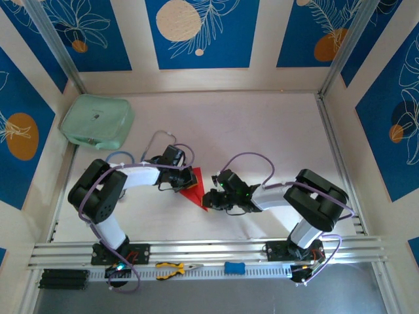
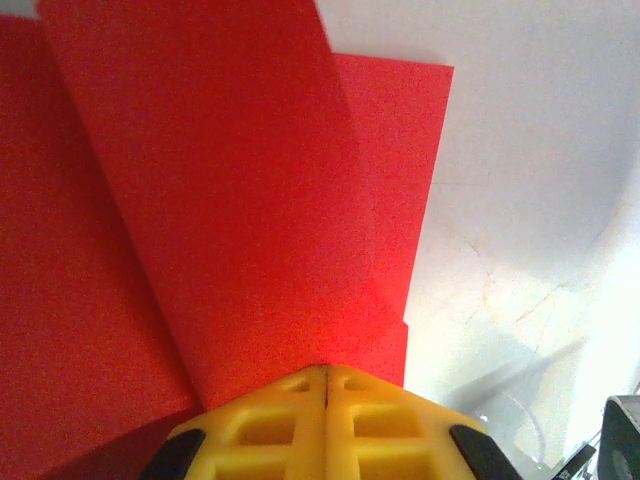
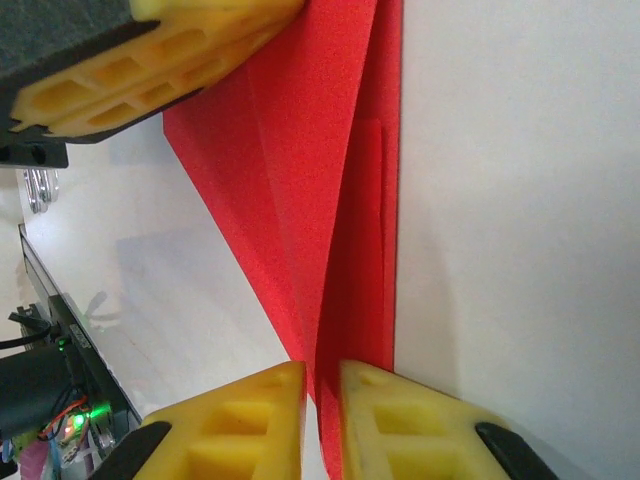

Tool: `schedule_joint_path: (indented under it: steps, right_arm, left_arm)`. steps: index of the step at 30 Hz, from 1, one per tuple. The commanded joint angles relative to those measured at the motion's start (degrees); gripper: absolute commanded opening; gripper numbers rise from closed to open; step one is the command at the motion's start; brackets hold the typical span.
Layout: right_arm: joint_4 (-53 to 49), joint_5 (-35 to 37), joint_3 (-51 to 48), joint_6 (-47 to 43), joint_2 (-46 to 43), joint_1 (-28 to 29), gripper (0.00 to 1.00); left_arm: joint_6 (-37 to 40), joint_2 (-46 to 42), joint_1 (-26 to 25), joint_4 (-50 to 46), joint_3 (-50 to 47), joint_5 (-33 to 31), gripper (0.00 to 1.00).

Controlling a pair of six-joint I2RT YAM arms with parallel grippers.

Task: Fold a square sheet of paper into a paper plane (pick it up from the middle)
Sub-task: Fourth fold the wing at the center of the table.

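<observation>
My left gripper point(image 2: 327, 372) is pressed shut on the folded red paper point(image 1: 194, 190), mid-counter toward the near edge; my right gripper point(image 3: 322, 385) stands slightly parted around its narrow end.

From above, my left pincer point(image 1: 185, 182) and right pincer point(image 1: 211, 196) hide part of the paper plane point(image 1: 194, 191); the left wrist view crops it at nine o'clock.

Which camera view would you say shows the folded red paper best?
Right wrist: the paper runs up the frame with its folded layers and creases distinct. Left wrist is too close, showing broad overlapping flaps; top external gives a small red triangle.
</observation>
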Motion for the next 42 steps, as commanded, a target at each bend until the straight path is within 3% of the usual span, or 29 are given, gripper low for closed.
schedule_joint_path:
  steps: [1, 5, 10, 15, 31, 42]
  right_arm:
    - [-5.0, -0.1, -0.3, -1.4, -0.8, 0.2, 0.19]
    - [-5.5, -0.2, -0.5, -1.3, -0.6, 0.3, 0.19]
    - [-4.2, -0.9, -1.3, -0.6, 0.2, 0.2, 0.09]
    - [-1.6, -1.9, -2.2, 0.2, -0.3, -0.3, 0.08]
    - [-5.2, 0.5, -4.2, -0.7, -10.7, -2.4, 0.28]
    - [-5.1, -5.5, 3.8, -4.3, -5.8, -2.4, 0.06]
  left_arm:
    - [1.3, 2.0, -0.2, -2.2, 0.1, -1.3, 0.01]
    - [1.2, 2.0, -0.2, -2.1, 0.1, -1.2, 0.01]
    - [1.2, 2.0, -0.2, -2.2, 0.1, -1.2, 0.01]
    - [1.2, 2.0, -0.2, -2.3, 0.2, -1.2, 0.01]
    - [1.1, 2.0, -0.2, -2.0, 0.1, -1.1, 0.01]
    - [1.3, 2.0, -0.2, -1.9, 0.0, -0.9, 0.01]
